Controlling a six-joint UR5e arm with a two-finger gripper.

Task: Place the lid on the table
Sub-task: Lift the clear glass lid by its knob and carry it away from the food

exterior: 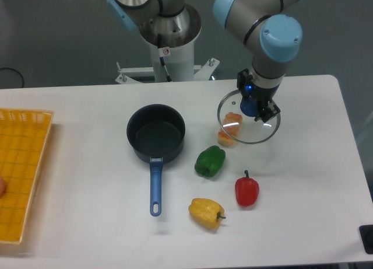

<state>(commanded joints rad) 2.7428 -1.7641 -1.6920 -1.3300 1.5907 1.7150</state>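
Observation:
The lid (247, 126), clear glass with a thin metal rim and a dark blue knob, hangs tilted well above the white table (303, 164), right of centre. My gripper (254, 108) comes down from above and is shut on the lid's knob. Through the glass I see an orange food item (231, 129) lying on the table under the lid's left part. The dark saucepan (156, 135) stands uncovered to the left, its blue handle pointing toward the front edge.
A green pepper (210, 161), a red pepper (247, 189) and a yellow pepper (206, 212) lie in front of the lid. A yellow woven tray (23, 170) sits at the left edge. The robot base (169, 41) stands behind the table.

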